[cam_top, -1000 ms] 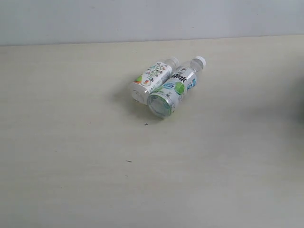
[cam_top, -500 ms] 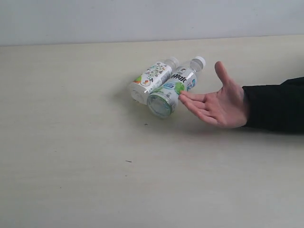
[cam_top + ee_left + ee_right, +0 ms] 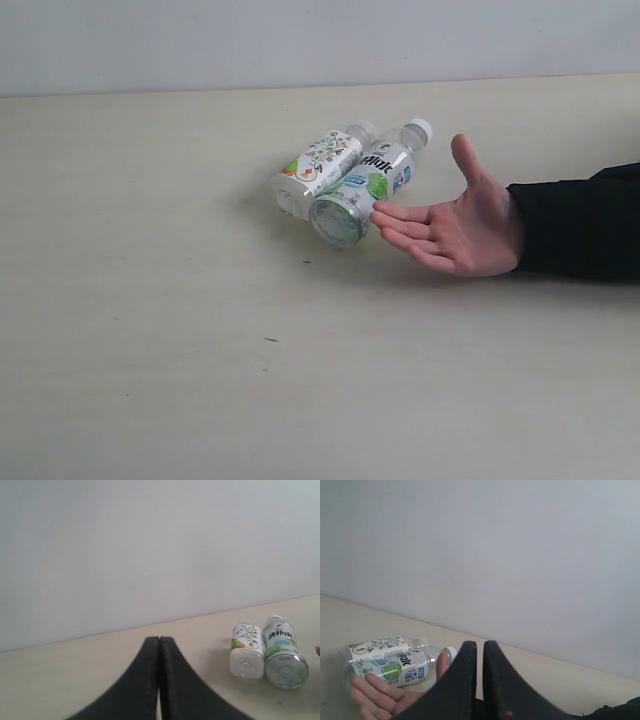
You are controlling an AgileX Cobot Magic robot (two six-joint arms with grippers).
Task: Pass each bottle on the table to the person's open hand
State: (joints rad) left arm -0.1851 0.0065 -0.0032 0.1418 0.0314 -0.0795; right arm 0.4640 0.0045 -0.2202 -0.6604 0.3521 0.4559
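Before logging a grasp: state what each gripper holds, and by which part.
Nothing is held. The left gripper and right gripper have their jaws shut and empty.

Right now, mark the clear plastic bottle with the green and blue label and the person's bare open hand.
clear plastic bottle with the green and blue label (image 3: 372,183): exterior view, on its label.
person's bare open hand (image 3: 475,225): exterior view, on the palm.

The white-labelled bottle (image 3: 318,168) and green-labelled bottle (image 3: 362,192) lie touching on the table (image 3: 150,350), open hand (image 3: 462,225) just beside.
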